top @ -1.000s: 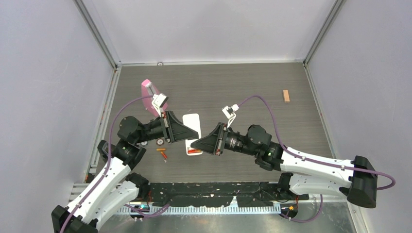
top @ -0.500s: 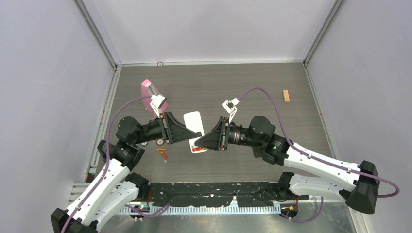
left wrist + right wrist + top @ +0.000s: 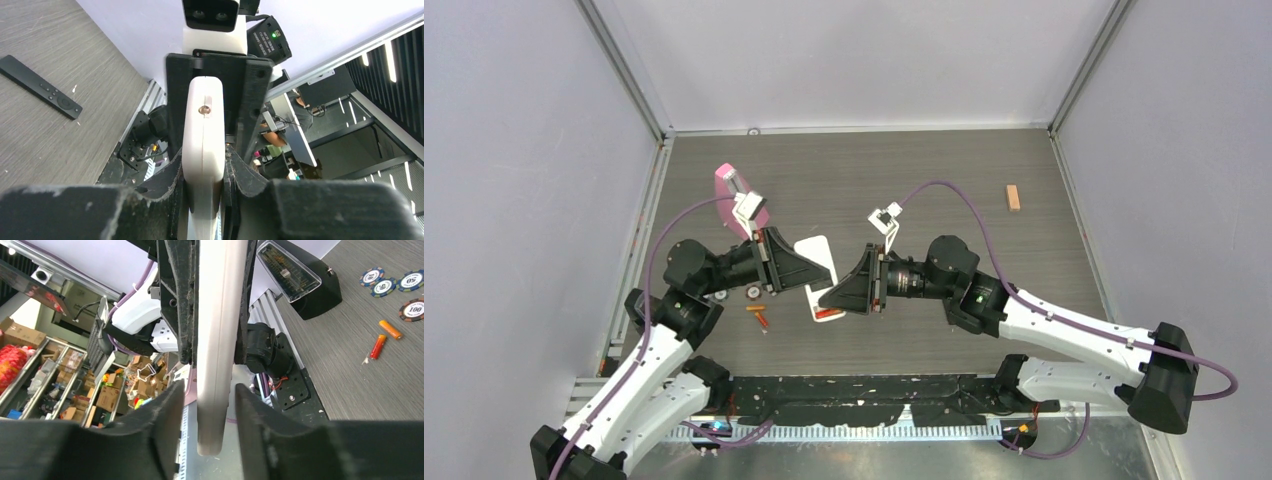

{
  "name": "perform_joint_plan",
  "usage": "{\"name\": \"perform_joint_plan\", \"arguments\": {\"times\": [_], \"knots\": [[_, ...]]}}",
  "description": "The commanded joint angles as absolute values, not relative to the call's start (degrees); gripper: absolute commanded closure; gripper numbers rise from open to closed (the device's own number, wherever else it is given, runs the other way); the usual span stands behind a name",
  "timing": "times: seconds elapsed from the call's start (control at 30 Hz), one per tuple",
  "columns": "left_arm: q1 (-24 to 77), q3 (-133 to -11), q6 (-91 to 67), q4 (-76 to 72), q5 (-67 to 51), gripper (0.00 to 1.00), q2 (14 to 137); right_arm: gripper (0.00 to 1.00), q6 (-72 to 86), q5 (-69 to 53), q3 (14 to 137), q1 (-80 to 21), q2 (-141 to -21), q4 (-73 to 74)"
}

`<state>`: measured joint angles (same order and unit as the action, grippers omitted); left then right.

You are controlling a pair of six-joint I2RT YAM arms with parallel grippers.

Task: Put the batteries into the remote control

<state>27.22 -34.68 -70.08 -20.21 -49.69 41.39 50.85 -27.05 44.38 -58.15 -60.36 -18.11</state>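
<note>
Left claw (image 3: 205, 172) clamps the white remote (image 3: 204, 125); right claw (image 3: 210, 405) straddles it, unclosed. You probably move the right claw away next, before fetching the batteries (image 3: 385, 337).

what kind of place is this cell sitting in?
Probably a robotics lab or workshop: a panel-walled cell on a table, with cardboard boxes and a monitor beyond it.

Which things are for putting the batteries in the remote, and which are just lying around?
For the job: white remote, orange batteries.
Just lying about: poker chips, black remote, wooden block, pink object.
</note>
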Motion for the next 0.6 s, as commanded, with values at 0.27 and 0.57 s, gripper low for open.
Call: {"name": "perform_joint_plan", "arguments": {"times": [0.27,0.57], "knots": [[23.78,-51.98,-39.93,28.79,-14.59,1.00,35.77,0.26,50.70,-8.26,40.91,-57.01,-49.98,-12.18],[23.20,-58.15,-36.83,42.59,6.82,1.00,31.32,0.40,43.17,0.66,43.97,-59.57,-62.18,-4.70]]}}
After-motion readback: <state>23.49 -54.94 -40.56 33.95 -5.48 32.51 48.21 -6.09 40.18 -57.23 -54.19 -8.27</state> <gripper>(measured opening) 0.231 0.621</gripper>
